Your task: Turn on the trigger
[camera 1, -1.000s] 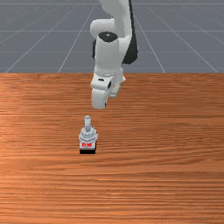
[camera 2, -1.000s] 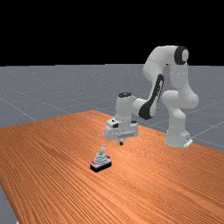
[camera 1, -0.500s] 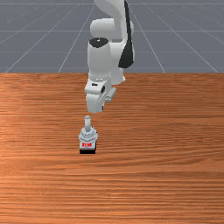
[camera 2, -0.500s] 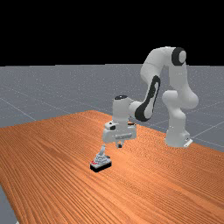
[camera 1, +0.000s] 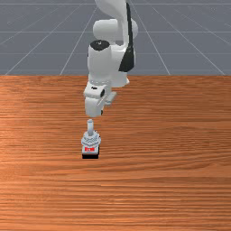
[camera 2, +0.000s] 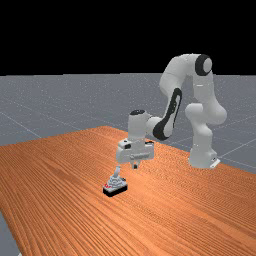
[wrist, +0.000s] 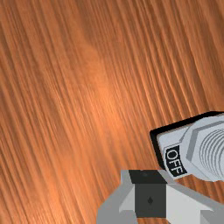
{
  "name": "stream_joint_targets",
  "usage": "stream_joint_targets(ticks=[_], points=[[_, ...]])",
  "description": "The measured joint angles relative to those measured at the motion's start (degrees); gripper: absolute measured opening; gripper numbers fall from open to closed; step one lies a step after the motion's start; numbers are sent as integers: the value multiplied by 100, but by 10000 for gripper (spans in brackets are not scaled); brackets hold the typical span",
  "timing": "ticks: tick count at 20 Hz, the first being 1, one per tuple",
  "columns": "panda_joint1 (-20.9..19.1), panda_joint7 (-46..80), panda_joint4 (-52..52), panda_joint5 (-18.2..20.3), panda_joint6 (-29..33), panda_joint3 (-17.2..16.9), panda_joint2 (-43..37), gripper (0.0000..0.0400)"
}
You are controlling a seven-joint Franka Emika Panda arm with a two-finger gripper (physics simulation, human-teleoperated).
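1. Task's thing: grey metal toggle switch with threaded collar (camera 1: 90, 140), set on the orange-brown wood table (camera 1: 171, 180); seen just left of centre and a bit below the middle in the front view, lower centre-left in the far view.
2. Black block base (camera 1: 90, 156) seen under the switch; bright red label (camera 1: 89, 149) carried above it. Label text can't be made out in the front view.
3. Slim grey lever (camera 1: 90, 127) pointed up the frame in the front view; leaned slightly to the right in the far view.
4. Black label with white "OFF" lettering (wrist: 175, 161) shown on the switch body in the wrist view, close beside the fingertips as seen there.
5. White-and-grey two-finger gripper (camera 2: 135, 166) held above the table, near the lever but apart from it, on its right in the far view. Switch not touched.
6. Fingers clenched together, dark pads (wrist: 142, 197) met, nothing grasped.
7. White jointed arm (camera 2: 176, 72) reached in from upper right in the far view, from top centre in the front view.
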Motion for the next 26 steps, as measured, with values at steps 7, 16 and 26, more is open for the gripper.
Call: stream_joint_targets(ticks=[7,16,26], points=[[-141,-309,-186,304,144,125,-342,0],[-68,146,830,261,-659,49,169,0],[-234,-374,535,472,-451,176,133,0]])
